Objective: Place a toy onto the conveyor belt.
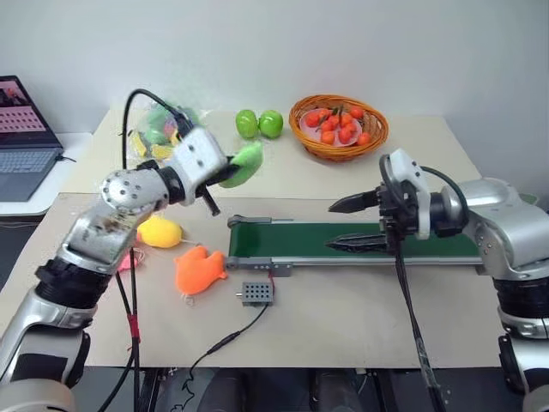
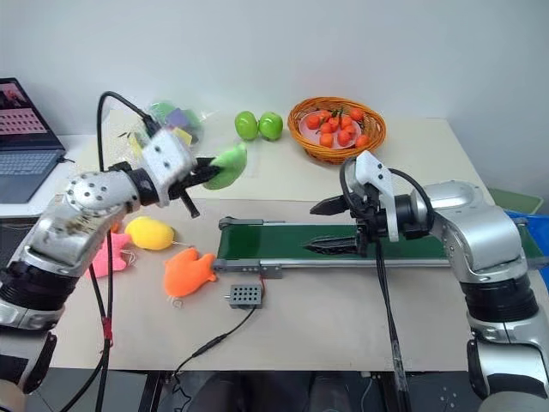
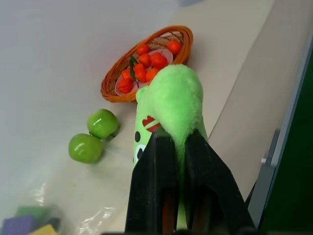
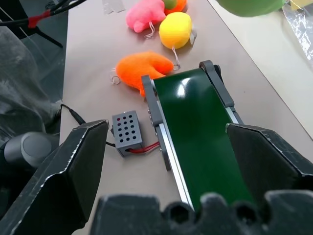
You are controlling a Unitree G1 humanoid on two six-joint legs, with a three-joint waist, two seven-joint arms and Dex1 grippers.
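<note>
Above the table, beyond the near end of the conveyor belt (image 1: 343, 242), the toy (image 1: 243, 163) hung in the air, pinched in the left gripper (image 3: 178, 161). The wrist view showed the two black fingers (image 3: 154, 181) pressed tight on the lime-green plush, with its small face and a red mark turned to one side and its rounded end sticking out past the fingertips. It touched neither the belt nor the tabletop.

The dark green belt ran crosswise over the table in its grey frame, and its surface lay bare. Over its middle the right gripper (image 1: 353, 223) hung with its jaws spread wide, one finger above the other, gripping nothing.

Just off the belt's end roller lay an orange fish-shaped plush (image 1: 199, 269), with a yellow oval plush (image 1: 159, 232) beside it and a pink plush (image 2: 109, 254) further out. A small grey box (image 1: 256, 293) with a grid of holes sat in front of the belt frame, wired to it. Behind the belt stood two green apples (image 1: 258, 124) and a woven basket (image 1: 372, 137) of small orange fruit. A clear bag (image 2: 171, 120) of coloured pieces rested near the table's far left corner, and a laptop (image 1: 26, 142) stood open on a side table.
</note>
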